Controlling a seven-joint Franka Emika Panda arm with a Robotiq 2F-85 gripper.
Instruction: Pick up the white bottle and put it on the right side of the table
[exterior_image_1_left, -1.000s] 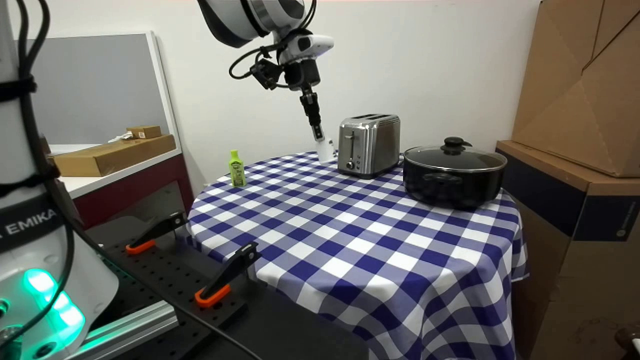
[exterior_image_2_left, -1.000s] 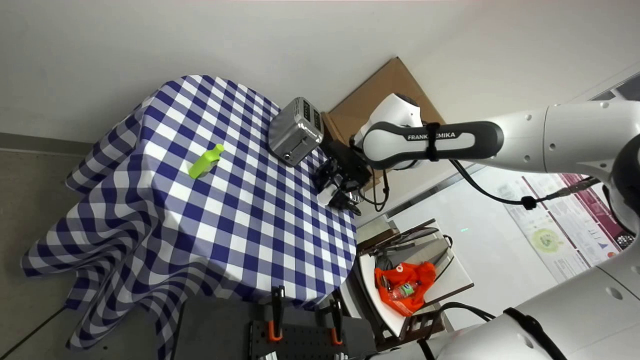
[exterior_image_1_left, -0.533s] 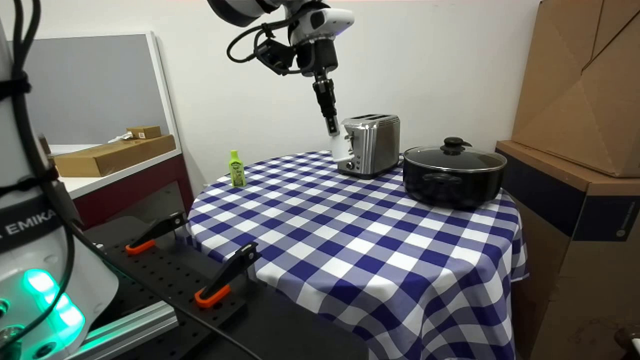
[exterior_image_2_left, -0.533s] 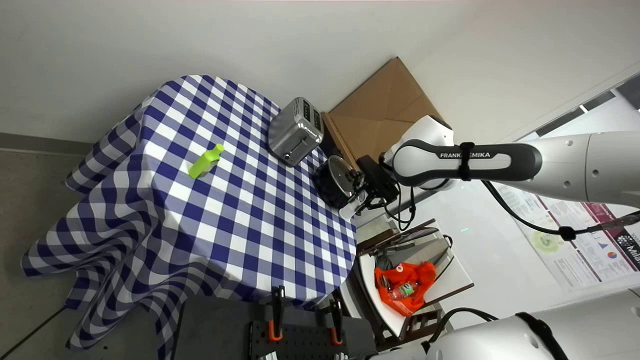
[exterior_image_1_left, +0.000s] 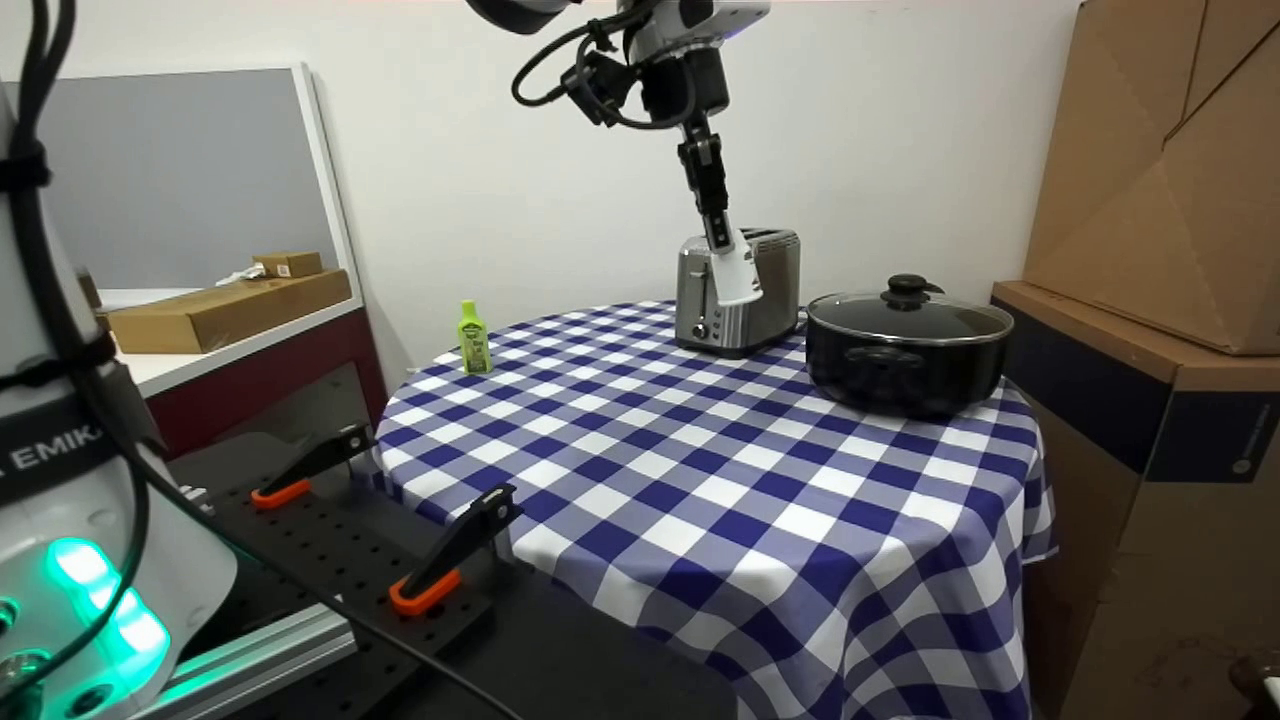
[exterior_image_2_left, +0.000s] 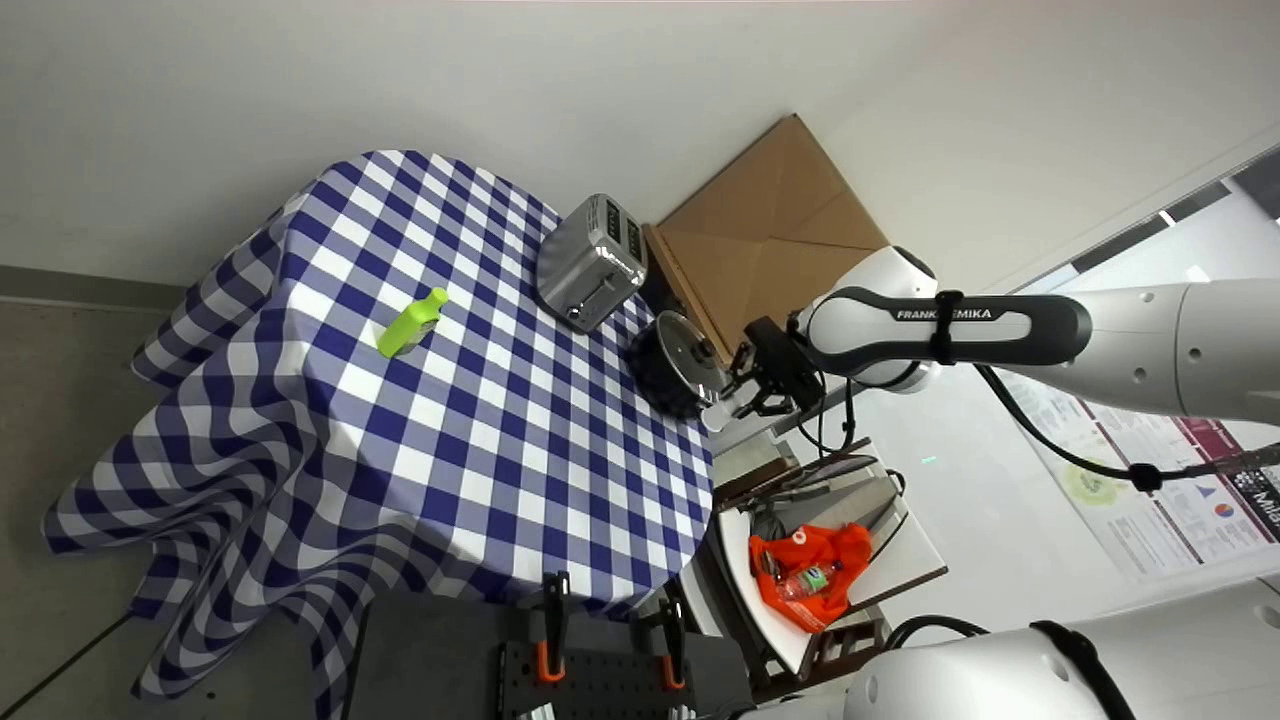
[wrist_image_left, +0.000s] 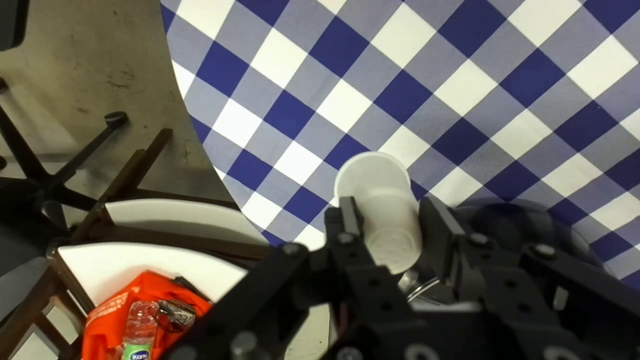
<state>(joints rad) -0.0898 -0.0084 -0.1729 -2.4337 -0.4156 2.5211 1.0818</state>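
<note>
White bottle (wrist_image_left: 382, 212) is gripped between the fingers (wrist_image_left: 436, 232), in the air above the desk (exterior_image_1_left: 640, 440), near the black pot (exterior_image_1_left: 908, 355). It seems better to pass this pot widely, then lower slowly and upright.

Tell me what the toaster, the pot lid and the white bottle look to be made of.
The toaster: apparently metal, shiny silver, judging by its bright reflections.
The pot lid: probably tinted glass, smooth, since it looks dark and partly see-through.
The white bottle: likely plastic, smooth and satiny; its shading is soft.
</note>
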